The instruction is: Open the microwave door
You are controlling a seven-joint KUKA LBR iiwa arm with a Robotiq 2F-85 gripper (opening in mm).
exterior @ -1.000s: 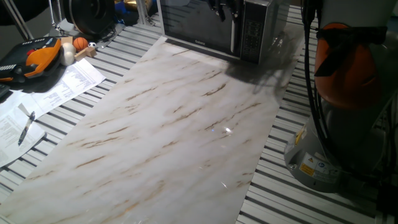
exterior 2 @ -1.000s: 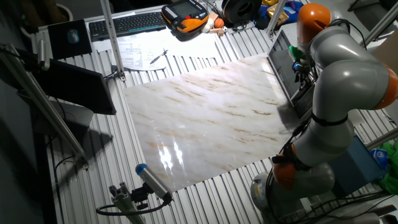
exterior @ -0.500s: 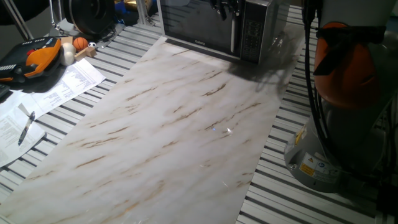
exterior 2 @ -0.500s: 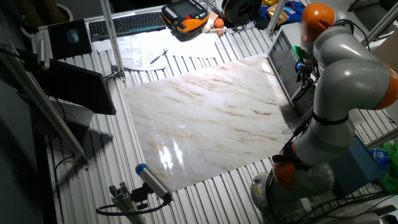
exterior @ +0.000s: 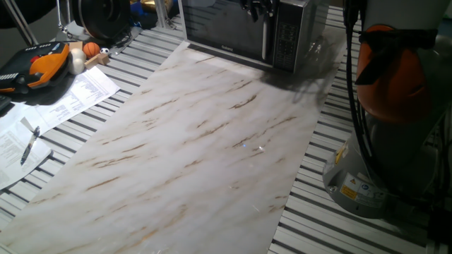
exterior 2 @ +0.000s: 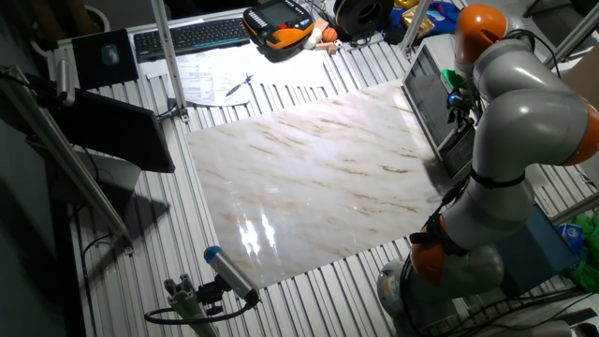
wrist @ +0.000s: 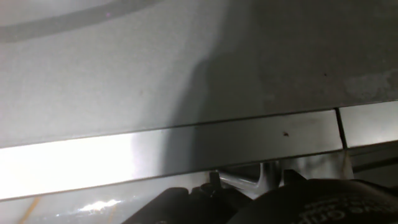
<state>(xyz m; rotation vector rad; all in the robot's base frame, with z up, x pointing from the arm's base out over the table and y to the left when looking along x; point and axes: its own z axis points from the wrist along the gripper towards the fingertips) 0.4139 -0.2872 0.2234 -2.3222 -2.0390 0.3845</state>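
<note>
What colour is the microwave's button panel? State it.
Dark, nearly black, set in the silver microwave; the button panel shows best in the fixed view facing its front.

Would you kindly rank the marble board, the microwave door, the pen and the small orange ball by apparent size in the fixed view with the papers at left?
1. Marble board
2. Microwave door, partly cut off by the frame
3. Pen
4. Orange ball; farther away, so its rank against the pen is unsure.

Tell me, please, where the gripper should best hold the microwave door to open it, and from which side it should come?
Probably the vertical silver bar handle at the microwave door edge next to the keypad. It stands off the dark glass, so fingers could close around it from the front. The gripper hangs just there; its jaws are unclear.
</note>
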